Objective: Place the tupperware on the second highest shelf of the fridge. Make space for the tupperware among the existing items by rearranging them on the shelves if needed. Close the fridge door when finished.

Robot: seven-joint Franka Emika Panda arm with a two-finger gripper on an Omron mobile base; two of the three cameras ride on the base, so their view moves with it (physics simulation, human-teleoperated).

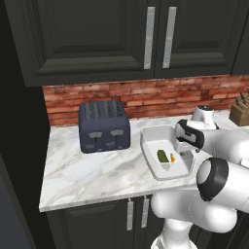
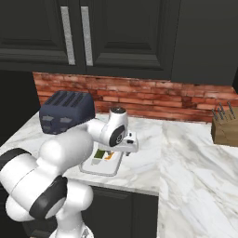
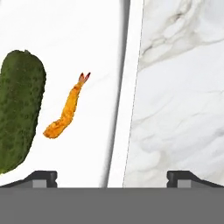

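Note:
The tupperware [image 1: 149,146] is a shallow white tub on the marble counter, right of the toaster, with a green piece [image 1: 162,156] and a small orange shrimp-like piece [image 1: 172,158] inside. My gripper [image 1: 187,154] hangs low over the tub's right side, pointing down. In the hand view the gripper [image 3: 113,177] is open, one fingertip over the tub floor [image 3: 96,43] and the other over bare marble, straddling the right rim [image 3: 131,87]. The green piece [image 3: 19,109] and the orange piece [image 3: 65,109] lie left of that rim. The tupperware [image 2: 100,169] sits under my wrist. The fridge, its shelves and their items are out of view.
A dark blue-grey toaster [image 1: 104,125] stands left of the tub. A wooden knife block [image 2: 226,128] sits at the far right by the brick backsplash. Dark cabinets [image 1: 97,39] hang above. The counter's front edge [image 1: 97,199] runs just before the tub.

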